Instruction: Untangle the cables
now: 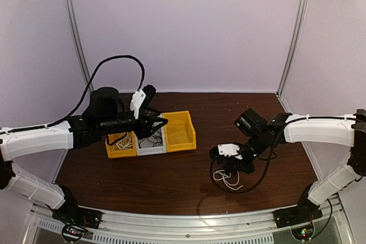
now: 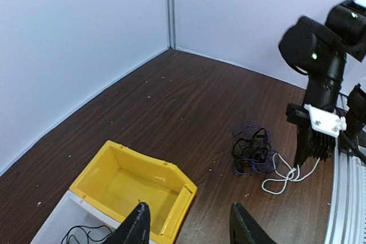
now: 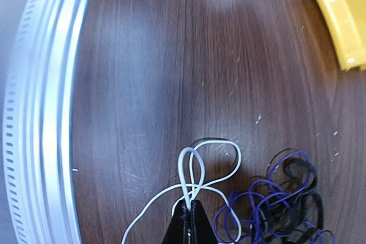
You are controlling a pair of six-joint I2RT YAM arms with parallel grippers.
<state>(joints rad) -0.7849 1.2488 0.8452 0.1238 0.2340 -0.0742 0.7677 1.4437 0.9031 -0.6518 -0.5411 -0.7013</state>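
Careful: right gripper (image 3: 189,212) is pinched on the white cable (image 3: 189,149), which lies on the table (image 3: 171,55) just beside the blue-black tangle (image 3: 280,198). The white cable's loops point straight ahead of the fingertips, with the long axis in line with them and the tail toward the metal rail (image 3: 40,112). One strand seems to touch the tangle, so if you lift, you may drag it. Left gripper (image 2: 186,224) hangs wide and empty over the yellow bin (image 2: 148,155).

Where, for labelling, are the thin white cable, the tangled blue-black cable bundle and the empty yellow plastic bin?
thin white cable (image 3: 190,149): right wrist view, loop top.
tangled blue-black cable bundle (image 2: 251,150): left wrist view, centre.
empty yellow plastic bin (image 2: 134,190): left wrist view, bare floor.
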